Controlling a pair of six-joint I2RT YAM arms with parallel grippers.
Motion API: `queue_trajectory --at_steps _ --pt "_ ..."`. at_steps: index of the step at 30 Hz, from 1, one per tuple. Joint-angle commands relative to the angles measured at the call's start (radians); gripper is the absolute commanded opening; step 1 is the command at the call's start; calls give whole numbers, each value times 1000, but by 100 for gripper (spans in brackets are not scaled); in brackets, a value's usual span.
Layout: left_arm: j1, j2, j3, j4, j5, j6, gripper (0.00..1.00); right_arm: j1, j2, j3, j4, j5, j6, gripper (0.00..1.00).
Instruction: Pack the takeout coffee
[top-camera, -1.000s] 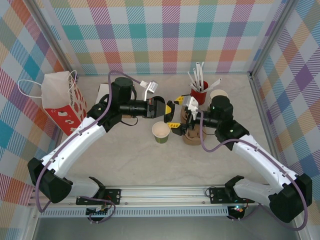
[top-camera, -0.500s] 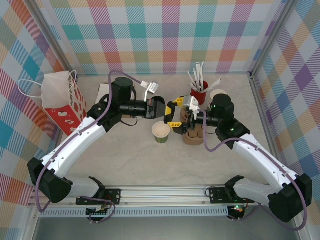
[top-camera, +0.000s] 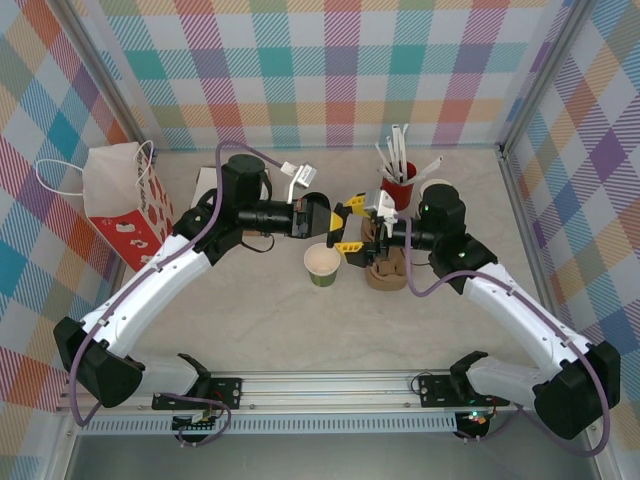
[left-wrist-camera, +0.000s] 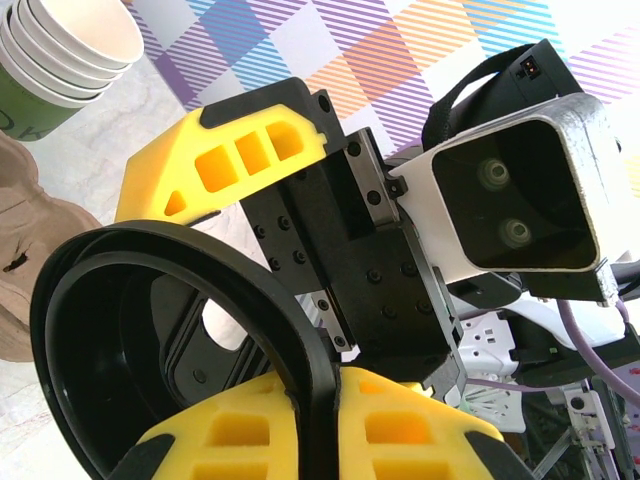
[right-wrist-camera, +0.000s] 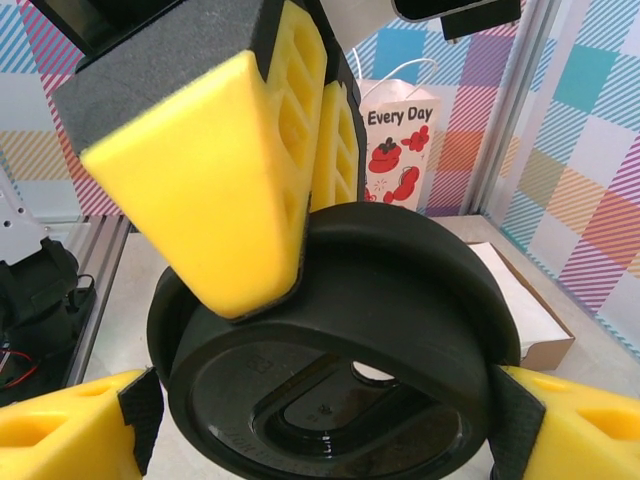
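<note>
Overhead cam; wrist cams close, shared lid (right-wrist-camera: 300, 420)

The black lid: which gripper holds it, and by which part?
The left gripper pinches the black lid at its rim. The right gripper has its jaws at the lid's opposite sides; whether they grip cannot be told.

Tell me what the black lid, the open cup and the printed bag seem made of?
Black lid: glossy, moulded ridges, probably plastic. Open cup: matte olive outside, cream inside, looks like paper. Printed bag: creased white and red sides, cord handles, likely paper.
</note>
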Motion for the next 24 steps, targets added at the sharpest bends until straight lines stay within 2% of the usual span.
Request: queue_trajectory --at_steps 1,24 --pt "-1 -31 26 44 18 11 2 0 8 19 26 -50 20 85" --pt "-7 -30 10 132 23 -45 1 0 44 25 116 -95 72 89"
